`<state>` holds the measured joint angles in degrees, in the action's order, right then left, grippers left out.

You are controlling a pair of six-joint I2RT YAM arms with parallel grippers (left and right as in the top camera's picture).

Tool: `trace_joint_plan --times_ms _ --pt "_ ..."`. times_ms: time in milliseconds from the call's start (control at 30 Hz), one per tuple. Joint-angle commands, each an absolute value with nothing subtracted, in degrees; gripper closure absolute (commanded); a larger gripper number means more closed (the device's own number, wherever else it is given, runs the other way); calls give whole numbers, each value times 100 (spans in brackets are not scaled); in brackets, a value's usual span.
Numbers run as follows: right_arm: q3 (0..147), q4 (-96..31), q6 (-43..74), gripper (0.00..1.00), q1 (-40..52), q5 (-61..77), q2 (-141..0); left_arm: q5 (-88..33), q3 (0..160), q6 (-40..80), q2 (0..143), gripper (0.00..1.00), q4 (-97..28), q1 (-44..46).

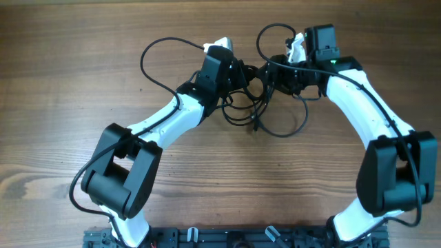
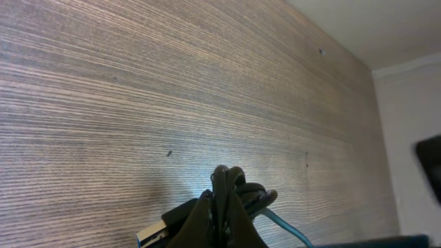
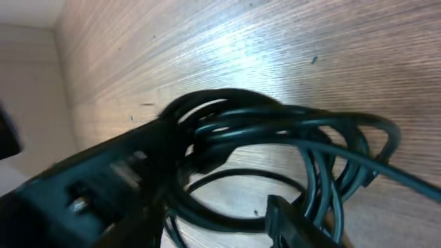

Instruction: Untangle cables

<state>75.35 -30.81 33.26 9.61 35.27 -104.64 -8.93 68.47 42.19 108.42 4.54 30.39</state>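
The cables [image 3: 262,124] sit as a knotted bundle at the far middle of the table [image 1: 69,69], strung between the two arms, with loose loops trailing toward the near side. The left tool [image 2: 222,203] is pressed together on a clump of cables, and a silver plug [image 2: 153,234] sticks out just left of its fingers. The right tool [image 1: 281,74] meets the bundle from the right. Several strands run between its fingers, but the close view is blurred — I cannot tell whether it pinches them.
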Motion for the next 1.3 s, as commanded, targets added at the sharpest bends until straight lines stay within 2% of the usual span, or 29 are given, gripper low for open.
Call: trace_joint_plan --times_ms 0,1267 --pt "7542 -3072 3446 54 958 3426 -10822 -1004 6827 4423 10659 96 491 3041" --pt "7542 -3089 3293 55 958 3430 -10940 -1114 6827 4442 10659 96 447 3048"
